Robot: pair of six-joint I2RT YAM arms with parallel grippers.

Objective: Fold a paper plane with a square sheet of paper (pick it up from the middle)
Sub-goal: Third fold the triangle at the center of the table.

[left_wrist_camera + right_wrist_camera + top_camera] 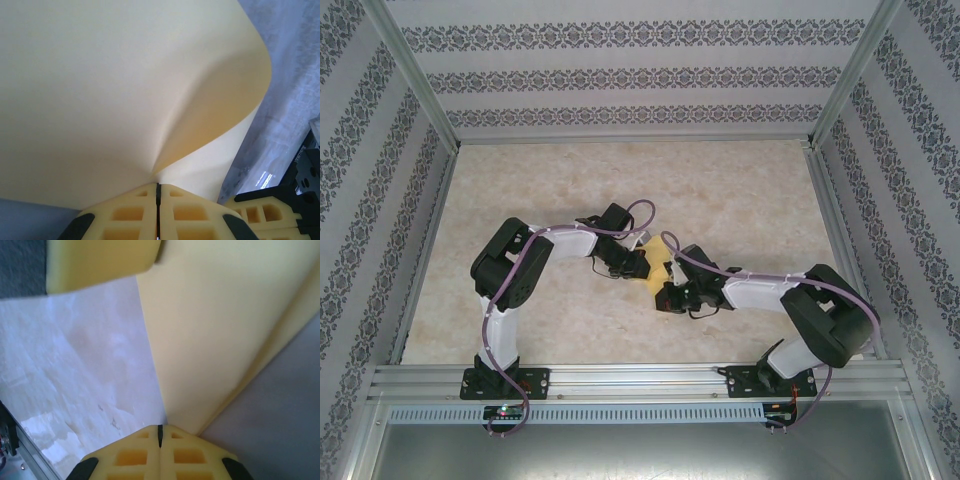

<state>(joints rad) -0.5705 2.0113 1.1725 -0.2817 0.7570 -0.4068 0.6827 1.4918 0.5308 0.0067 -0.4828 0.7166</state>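
The square sheet of paper (125, 90) bowed over the middle of the counter (720, 190). The left hand (158, 186) was clenched on its edge from ten o'clock. The right hand (160, 429) was clenched on it from five o'clock.

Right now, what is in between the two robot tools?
The square sheet of paper, pinched by the left tool and the right tool. The top view shows it between them.
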